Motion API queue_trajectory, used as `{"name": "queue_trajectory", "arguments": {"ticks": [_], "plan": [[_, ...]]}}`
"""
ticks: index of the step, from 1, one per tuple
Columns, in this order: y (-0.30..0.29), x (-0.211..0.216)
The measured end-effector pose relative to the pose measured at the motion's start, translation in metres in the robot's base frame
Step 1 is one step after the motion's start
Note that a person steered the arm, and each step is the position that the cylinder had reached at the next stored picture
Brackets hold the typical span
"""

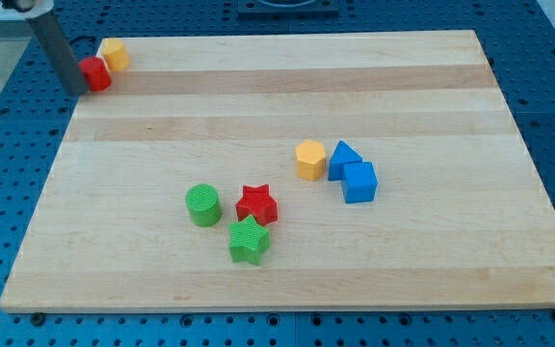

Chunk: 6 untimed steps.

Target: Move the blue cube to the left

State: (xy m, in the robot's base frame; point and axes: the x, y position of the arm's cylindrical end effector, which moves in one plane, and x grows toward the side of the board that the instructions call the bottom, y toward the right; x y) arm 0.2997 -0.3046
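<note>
One camera looks down at a slant over the whole wooden board (287,106), from mid-distance.

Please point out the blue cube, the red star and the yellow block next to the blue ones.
blue cube (359,182): camera view, on its front face.
red star (256,203): camera view, on its top centre.
yellow hexagonal block (310,159): camera view, on its top face.

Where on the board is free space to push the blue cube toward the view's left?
Free: the strip between my tip beside the red block and the green cylinder. Crowded: the blue cube touches the blue triangular block, by the yellow hexagon; red star and green star lie leftward.
</note>
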Motion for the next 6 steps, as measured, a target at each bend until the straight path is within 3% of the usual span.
{"name": "queue_trajectory", "arguments": {"ticks": [2,3,6], "plan": [[0.002,0.001],[0.064,0.009],[0.386,0.032]]}}
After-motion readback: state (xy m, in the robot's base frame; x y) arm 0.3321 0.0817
